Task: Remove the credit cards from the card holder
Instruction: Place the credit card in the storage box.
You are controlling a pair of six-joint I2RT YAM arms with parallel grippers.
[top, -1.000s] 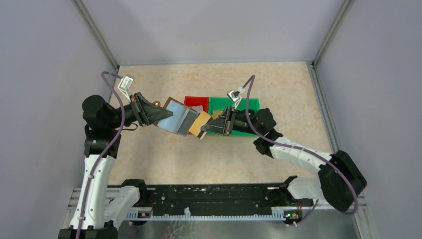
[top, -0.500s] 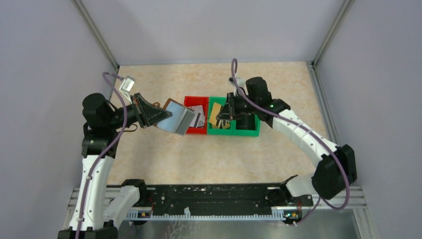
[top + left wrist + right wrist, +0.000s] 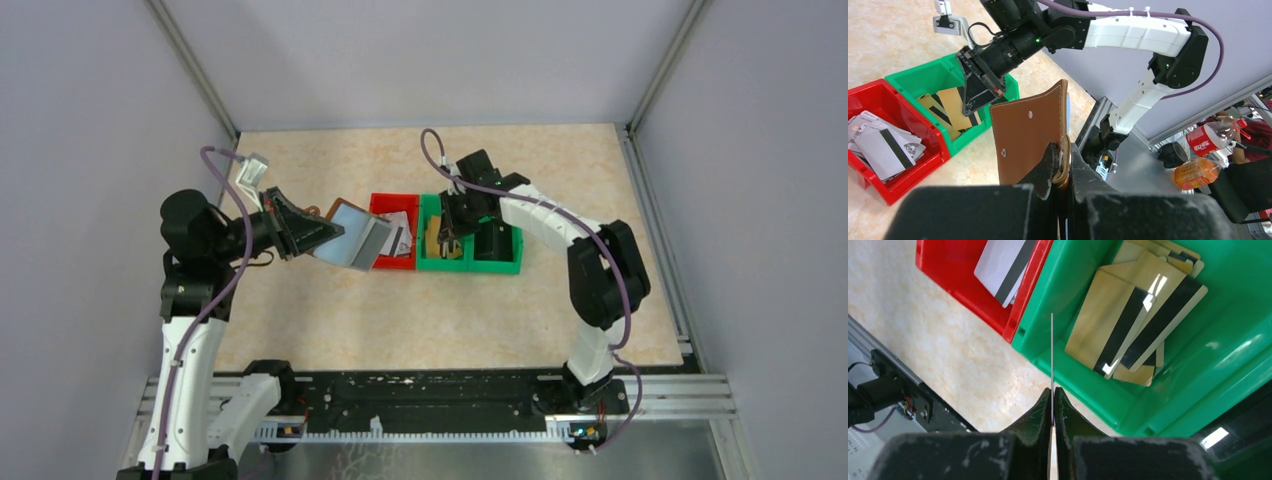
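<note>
The brown leather-look folding card holder (image 3: 1030,132) hangs open above the beige counter (image 3: 400,320), just left of the red plastic bin (image 3: 393,263), with its pale inner side turned up in the overhead view. The left gripper (image 3: 1060,162) is pinched tight on the holder's stitched edge. The right gripper (image 3: 1052,390) is clamped on a thin flat credit card (image 3: 1051,350), seen edge-on, over the left part of the green plastic bin (image 3: 1073,385), which stands right beside the red bin. Several gold credit cards (image 3: 1128,335) with dark stripes lie stacked in the green bin. White and grey striped cards (image 3: 1005,265) lie in the red bin.
</note>
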